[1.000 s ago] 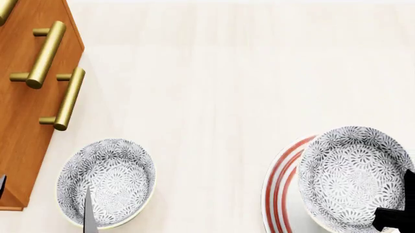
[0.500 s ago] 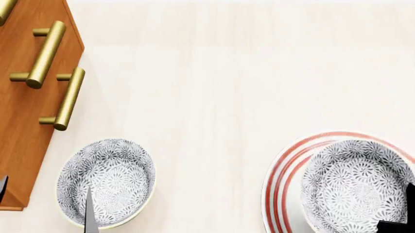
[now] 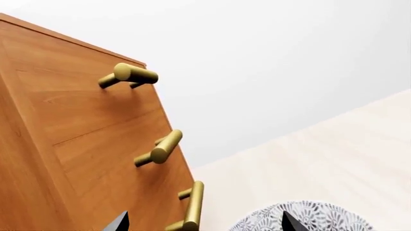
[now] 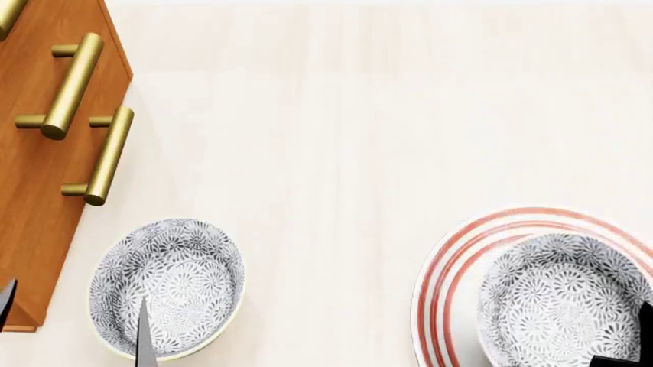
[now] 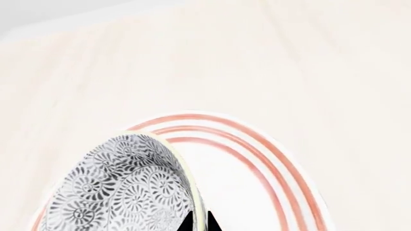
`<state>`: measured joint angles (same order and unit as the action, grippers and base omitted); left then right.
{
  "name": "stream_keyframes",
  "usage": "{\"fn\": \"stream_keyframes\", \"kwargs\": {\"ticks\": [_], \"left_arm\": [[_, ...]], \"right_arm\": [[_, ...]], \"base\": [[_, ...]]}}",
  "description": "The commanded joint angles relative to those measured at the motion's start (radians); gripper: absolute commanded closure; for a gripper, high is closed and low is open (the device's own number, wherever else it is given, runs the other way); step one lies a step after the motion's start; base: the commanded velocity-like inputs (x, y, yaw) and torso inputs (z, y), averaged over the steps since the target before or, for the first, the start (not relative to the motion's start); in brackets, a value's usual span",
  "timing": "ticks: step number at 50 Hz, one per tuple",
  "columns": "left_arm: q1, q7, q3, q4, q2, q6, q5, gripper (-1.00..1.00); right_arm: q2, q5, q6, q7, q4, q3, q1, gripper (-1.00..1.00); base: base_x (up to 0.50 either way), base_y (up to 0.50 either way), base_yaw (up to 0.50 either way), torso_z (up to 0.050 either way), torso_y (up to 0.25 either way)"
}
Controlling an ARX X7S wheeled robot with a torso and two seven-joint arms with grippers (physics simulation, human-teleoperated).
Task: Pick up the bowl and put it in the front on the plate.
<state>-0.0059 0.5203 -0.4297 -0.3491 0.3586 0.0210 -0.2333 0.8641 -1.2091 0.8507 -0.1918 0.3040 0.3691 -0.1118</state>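
One bowl – mouth upward – sits inside the plate.

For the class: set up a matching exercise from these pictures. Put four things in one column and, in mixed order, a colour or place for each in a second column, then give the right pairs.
Things:
1. plate
2. bowl by the right gripper
3. cabinet
4. cabinet handles

Descriptions:
A. orange-brown wood
B. white with thin red rings
C. brass-coloured bars
D. grey-blue flower pattern, over the plate

Pairs: 1-B, 2-D, 3-A, 4-C
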Motion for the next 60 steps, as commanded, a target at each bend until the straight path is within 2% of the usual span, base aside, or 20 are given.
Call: {"fn": "stream_keyframes", "kwargs": {"ticks": [1,11,12,20,29,48,55,60], "left_arm": [[0.006,-0.019,0.021,-0.004,-0.017,0.035,-0.019,-1.00],[0.006,-0.017,0.018,-0.004,-0.015,0.034,-0.017,-1.00],[0.006,-0.017,0.018,-0.005,-0.015,0.033,-0.017,-1.00],[0.004,-0.016,0.015,0.000,-0.015,0.034,-0.013,-1.00],[0.002,-0.017,0.014,0.001,-0.012,0.029,-0.010,-1.00],[-0.004,-0.025,0.003,-0.016,-0.014,-0.002,-0.013,-1.00],[-0.004,-0.024,0.015,-0.051,-0.009,-0.016,-0.012,-1.00],[-0.003,-0.021,0.024,-0.078,-0.004,-0.027,-0.015,-1.00]], "right_arm": [[-0.039,0.036,-0.021,0.042,-0.028,-0.014,-0.013,1.00],[-0.042,0.051,-0.027,0.039,-0.036,-0.030,-0.026,1.00],[-0.038,0.055,-0.026,0.043,-0.034,-0.033,-0.025,-1.00],[-0.006,0.031,-0.005,0.024,-0.030,-0.018,-0.055,-1.00],[0.036,-0.029,0.015,-0.004,-0.028,0.052,-0.085,-1.00],[0.157,-0.036,0.009,-0.052,-0.068,0.177,-0.166,-1.00],[0.115,-0.049,-0.043,-0.127,-0.056,0.203,-0.242,-1.00],[0.010,0.043,-0.170,-0.199,0.013,0.224,-0.279,-1.00]], "base": [[0.00,0.00,0.00,0.000,0.000],[0.00,0.00,0.00,0.000,0.000],[0.00,0.00,0.00,0.000,0.000],[0.00,0.00,0.00,0.000,0.000],[0.00,0.00,0.00,0.000,0.000],[0.00,0.00,0.00,0.000,0.000],[0.00,0.00,0.00,0.000,0.000],[0.00,0.00,0.00,0.000,0.000]]}}
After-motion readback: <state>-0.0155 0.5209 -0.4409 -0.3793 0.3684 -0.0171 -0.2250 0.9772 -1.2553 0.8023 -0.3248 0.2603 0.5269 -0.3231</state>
